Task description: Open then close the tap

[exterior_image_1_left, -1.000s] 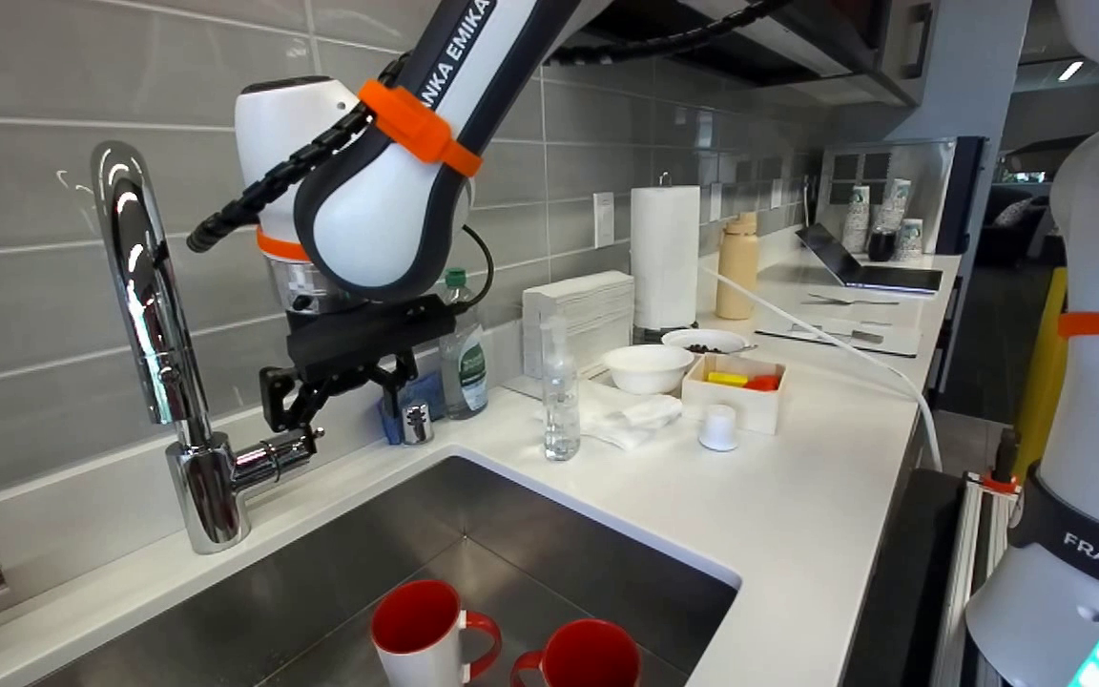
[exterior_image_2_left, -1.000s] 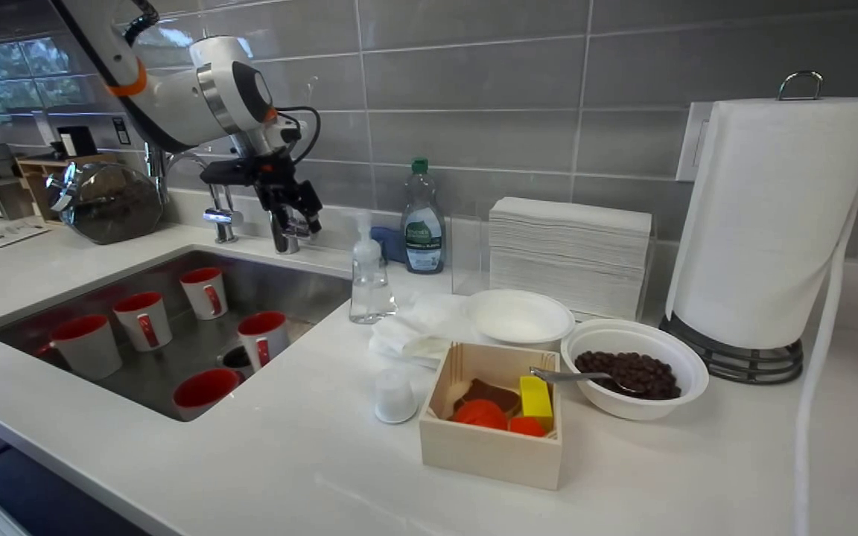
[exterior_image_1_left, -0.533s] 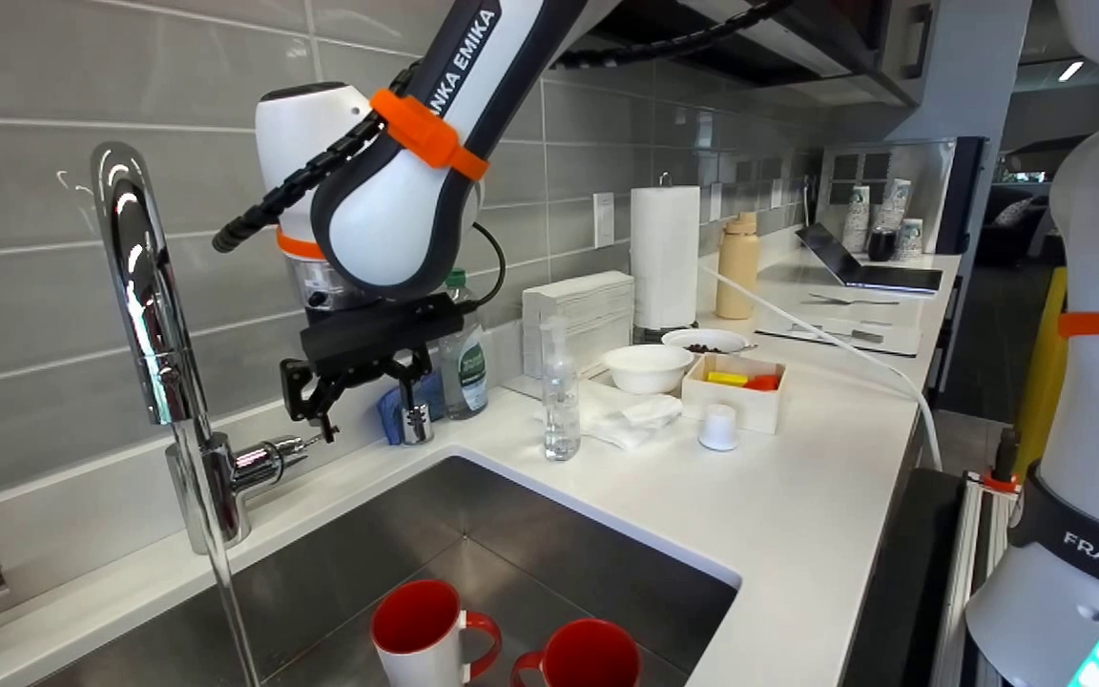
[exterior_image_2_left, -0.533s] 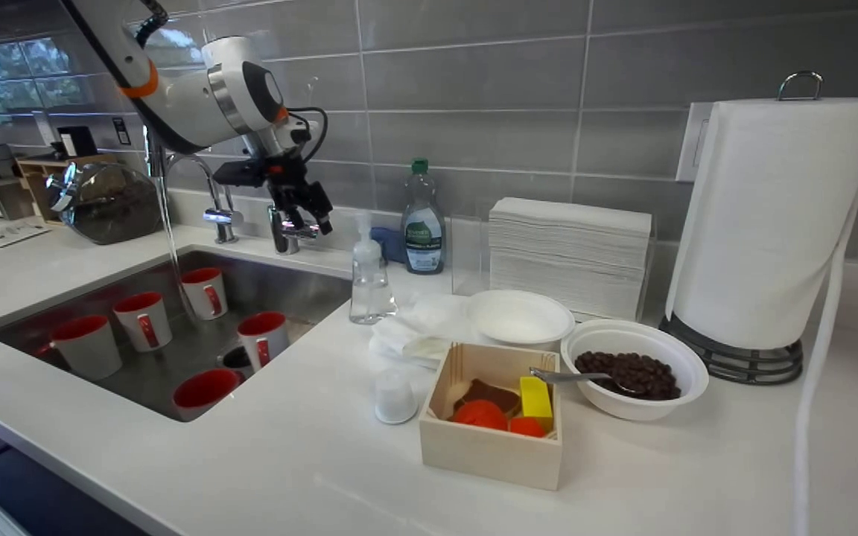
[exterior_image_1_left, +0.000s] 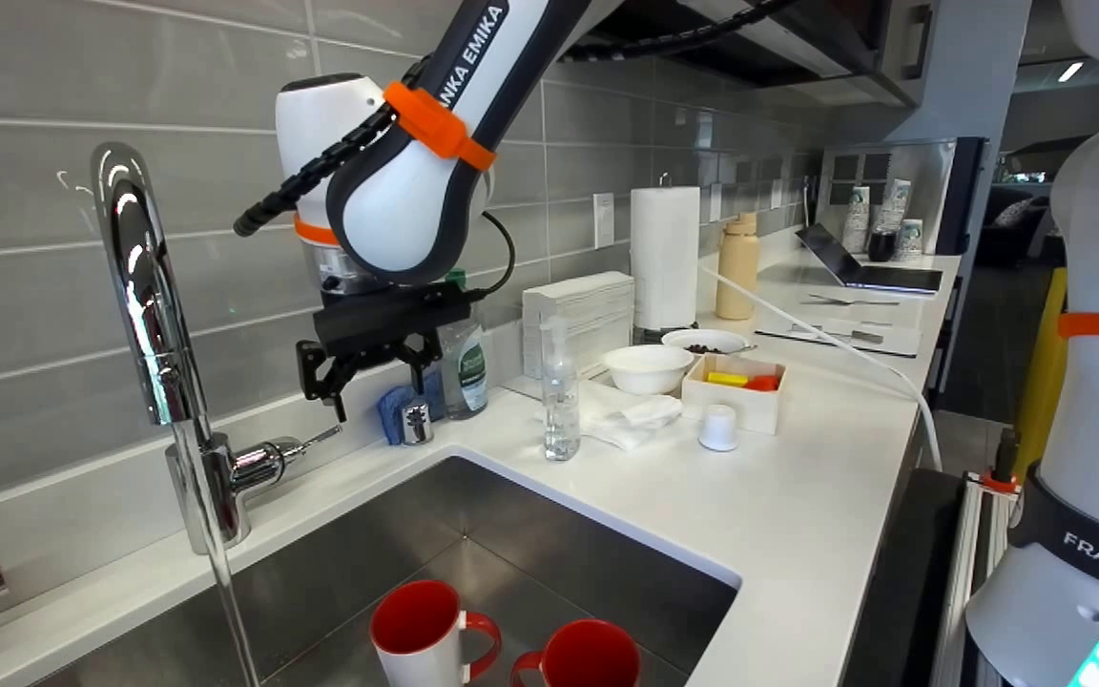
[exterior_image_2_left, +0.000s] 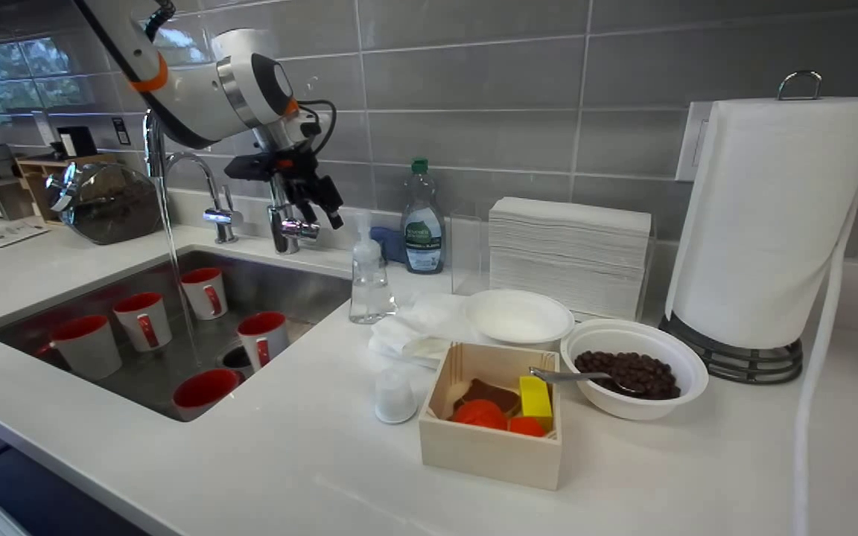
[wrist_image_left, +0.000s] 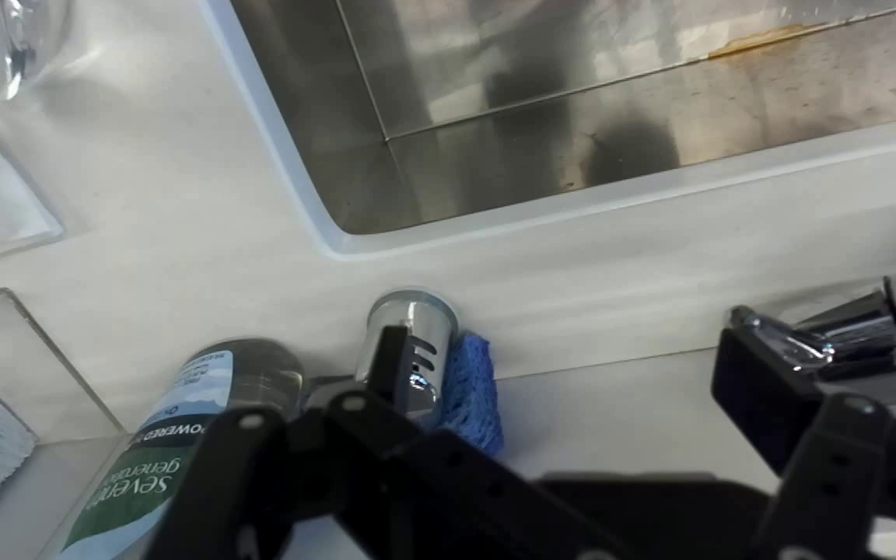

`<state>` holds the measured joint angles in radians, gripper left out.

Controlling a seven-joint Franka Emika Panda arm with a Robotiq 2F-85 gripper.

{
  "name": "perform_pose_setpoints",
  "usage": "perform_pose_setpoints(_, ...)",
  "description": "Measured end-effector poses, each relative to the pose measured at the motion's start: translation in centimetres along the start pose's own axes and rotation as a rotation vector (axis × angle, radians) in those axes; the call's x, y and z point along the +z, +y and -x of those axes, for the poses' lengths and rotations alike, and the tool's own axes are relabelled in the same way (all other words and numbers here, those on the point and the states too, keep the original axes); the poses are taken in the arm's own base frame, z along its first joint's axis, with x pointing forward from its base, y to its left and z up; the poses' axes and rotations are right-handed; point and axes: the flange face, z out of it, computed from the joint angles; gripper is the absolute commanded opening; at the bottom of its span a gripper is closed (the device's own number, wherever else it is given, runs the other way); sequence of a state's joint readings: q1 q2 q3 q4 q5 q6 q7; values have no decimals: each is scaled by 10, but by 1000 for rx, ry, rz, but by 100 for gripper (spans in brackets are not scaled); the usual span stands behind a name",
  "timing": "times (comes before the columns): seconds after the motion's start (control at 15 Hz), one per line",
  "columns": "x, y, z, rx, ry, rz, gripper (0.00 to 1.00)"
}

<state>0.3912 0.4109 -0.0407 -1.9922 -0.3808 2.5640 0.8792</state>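
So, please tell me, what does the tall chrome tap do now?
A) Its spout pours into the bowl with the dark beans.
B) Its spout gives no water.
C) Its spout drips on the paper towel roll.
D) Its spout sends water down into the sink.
D: in both exterior views, a stream of water comes out of the tall chrome tap and falls into the sink.

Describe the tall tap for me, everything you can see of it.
The tap looks like shiny chrome, with a high arched spout, a thick cylindrical base and a side lever. It stands upright on the white counter beside the sink. Water runs from the spout into the sink. The open gripper has one finger close to the lever; whether they touch is unclear.
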Motion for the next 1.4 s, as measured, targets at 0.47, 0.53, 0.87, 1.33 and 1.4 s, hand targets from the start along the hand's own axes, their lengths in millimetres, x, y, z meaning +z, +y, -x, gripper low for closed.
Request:
perform_pose_setpoints(0.47, 4, 1, 4, -9, -5, 48, 100)
perform_pose_setpoints(0.53, 4, 2, 4, -6, -2, 61, 100)
perform_pose_setpoints(0.87, 6, 5, 5, 6, -1, 100, 100)
perform_pose_setpoints(1.33, 8, 0, 10, -3, -10, 98, 100)
perform_pose_setpoints(1.4, 8, -1, 11, -3, -11, 97, 100)
